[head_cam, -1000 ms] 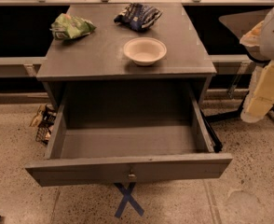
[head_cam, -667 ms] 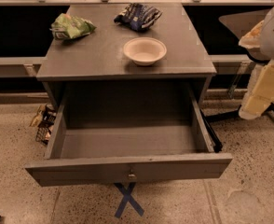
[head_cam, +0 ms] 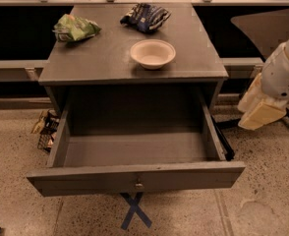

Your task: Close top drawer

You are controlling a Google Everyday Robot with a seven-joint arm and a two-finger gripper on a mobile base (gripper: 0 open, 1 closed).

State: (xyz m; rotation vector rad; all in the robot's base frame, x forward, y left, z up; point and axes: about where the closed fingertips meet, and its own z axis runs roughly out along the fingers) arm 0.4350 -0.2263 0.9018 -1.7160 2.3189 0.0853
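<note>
The grey cabinet (head_cam: 105,58) has its top drawer (head_cam: 85,178) pulled far out toward the camera: a shallow grey box with a wide plain front and a small metal knob (head_cam: 138,185) at its middle. The gripper (head_cam: 260,113) hangs at the right, apart from the drawer; whether it is open or closed cannot be told. On the cabinet sit a white bowl (head_cam: 153,53), a green bag (head_cam: 74,28) and a blue bag (head_cam: 145,16), their print unreadable.
</note>
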